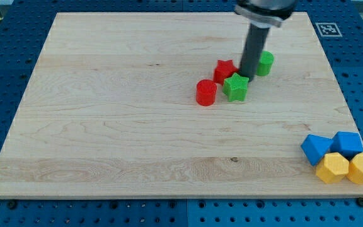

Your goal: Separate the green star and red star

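A pale wooden worktop (106, 126) is lying on a blue perforated base, carrying eight small plastic blocks in two groups. From the view's top a dark straight rod is reaching down, and my tip (247, 76) is resting at the upper right edge of the green star-shaped block (236, 87), just right of the red star-shaped block (224, 70). This tool has no jaws, so it is neither clenching nor grasping anything; it can only push. The red star is sitting up and to the view's left of the green star, the two touching or nearly so, and the gap between them is opening toward my tip. That, by my judgement, is the relation the coming push depends on. A red cylinder (206, 92) is standing just left of the green star, and a green cylinder (265, 63) is partly hiding behind the rod. Well apart, at the lower right corner, two blue blocks (317, 149) (348, 143) and two yellow blocks (332, 167) (362, 168) are huddling together.
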{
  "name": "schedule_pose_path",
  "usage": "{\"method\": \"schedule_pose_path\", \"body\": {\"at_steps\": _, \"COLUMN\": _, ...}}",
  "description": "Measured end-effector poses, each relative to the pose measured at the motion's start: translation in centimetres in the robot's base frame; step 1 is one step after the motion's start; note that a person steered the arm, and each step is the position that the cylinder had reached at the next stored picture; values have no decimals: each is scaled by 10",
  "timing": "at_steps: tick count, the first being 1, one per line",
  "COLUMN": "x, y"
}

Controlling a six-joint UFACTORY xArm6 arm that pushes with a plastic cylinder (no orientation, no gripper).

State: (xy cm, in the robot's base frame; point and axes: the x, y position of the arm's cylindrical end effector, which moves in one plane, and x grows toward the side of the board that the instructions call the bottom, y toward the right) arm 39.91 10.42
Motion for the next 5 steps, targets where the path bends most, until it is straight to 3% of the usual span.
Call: {"method": "schedule_pose_path", "body": {"at_steps": 5, "x": -13, "y": -39}}
